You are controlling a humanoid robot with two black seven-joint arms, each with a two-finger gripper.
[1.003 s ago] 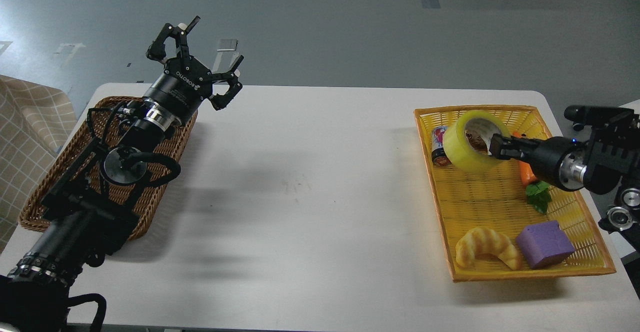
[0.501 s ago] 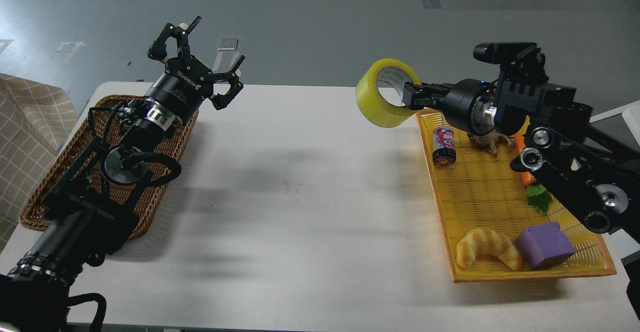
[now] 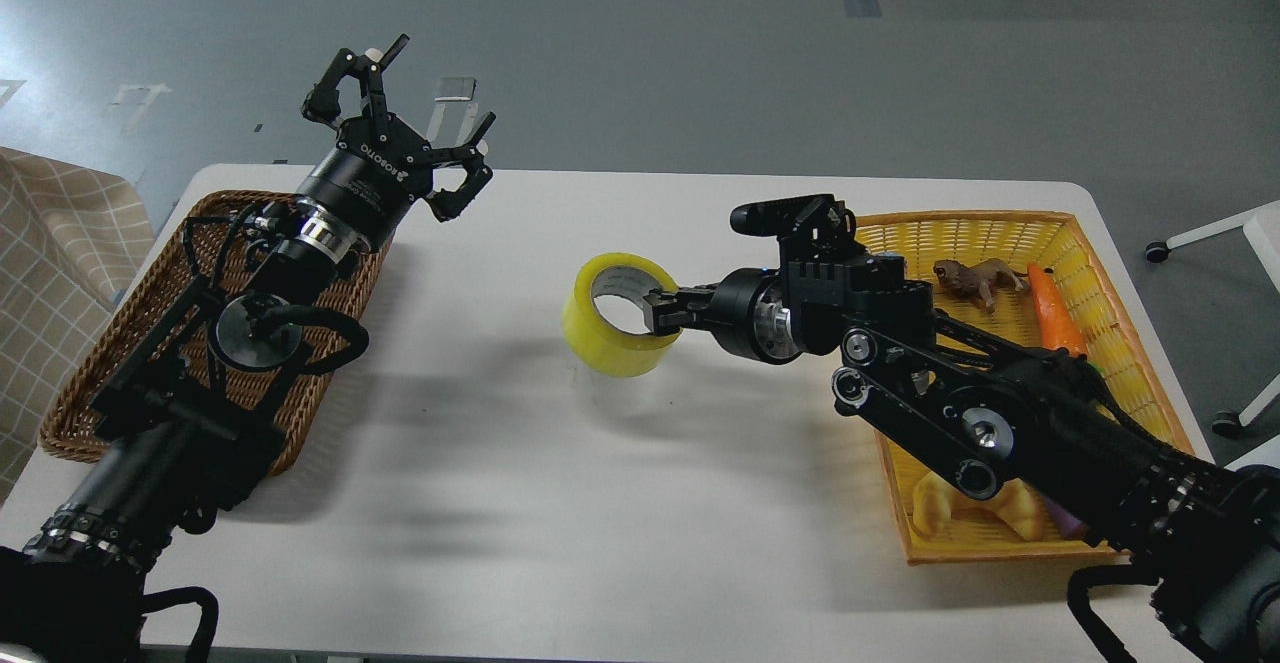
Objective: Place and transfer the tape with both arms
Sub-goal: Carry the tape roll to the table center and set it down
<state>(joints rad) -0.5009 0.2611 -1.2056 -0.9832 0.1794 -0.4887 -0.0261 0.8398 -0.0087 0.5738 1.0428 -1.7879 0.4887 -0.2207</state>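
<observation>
The tape [image 3: 612, 323], a wide yellow translucent roll with a grey-white core, hangs tilted low over the middle of the white table [image 3: 600, 503]. My right gripper [image 3: 664, 311] is shut on the roll's right wall, with one finger inside the core. The right arm reaches left across the table from the yellow basket. My left gripper [image 3: 405, 108] is open and empty, held above the table's far left edge, well left of the tape. Its arm lies over the brown wicker basket.
A brown wicker basket [image 3: 90, 383] sits at the table's left under my left arm. A yellow basket [image 3: 1110, 273] at the right holds a toy animal [image 3: 975, 278], a carrot [image 3: 1055, 308] and a croissant [image 3: 935, 508], partly hidden by my right arm.
My right gripper has lifted the tape out of the yellow basket, carried it left and lowered it to the table's middle. My left gripper has barely moved.
</observation>
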